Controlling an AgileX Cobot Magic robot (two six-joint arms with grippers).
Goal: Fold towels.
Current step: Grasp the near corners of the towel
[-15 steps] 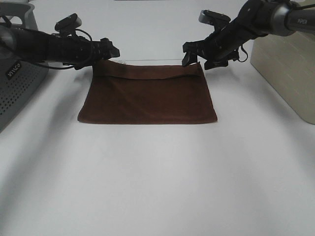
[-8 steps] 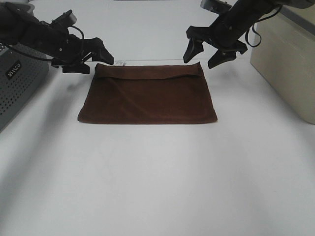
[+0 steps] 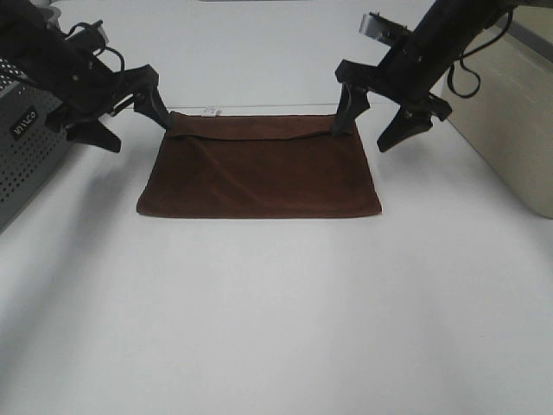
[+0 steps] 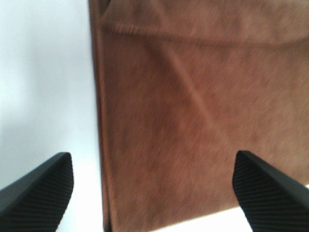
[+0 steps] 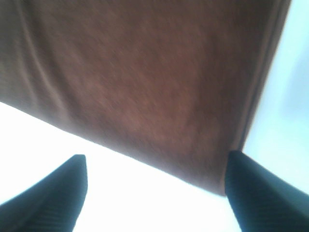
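A lab bench, seemingly — plain white table (image 3: 276, 328), grey perforated equipment case (image 3: 26, 164).

A plain white table (image 3: 276, 311) carries a dark reddish-brown terry towel (image 3: 259, 173), which lies flat on the far middle of its top, folded into a rectangle with an overlapping band along the far edge. A small white tag (image 3: 211, 110) shows on the table at the towel's far edge, near its left corner. A grey perforated housing (image 3: 26, 147) stands at the table's left edge and a beige box (image 3: 505, 121) at its right, both well apart from the towel.
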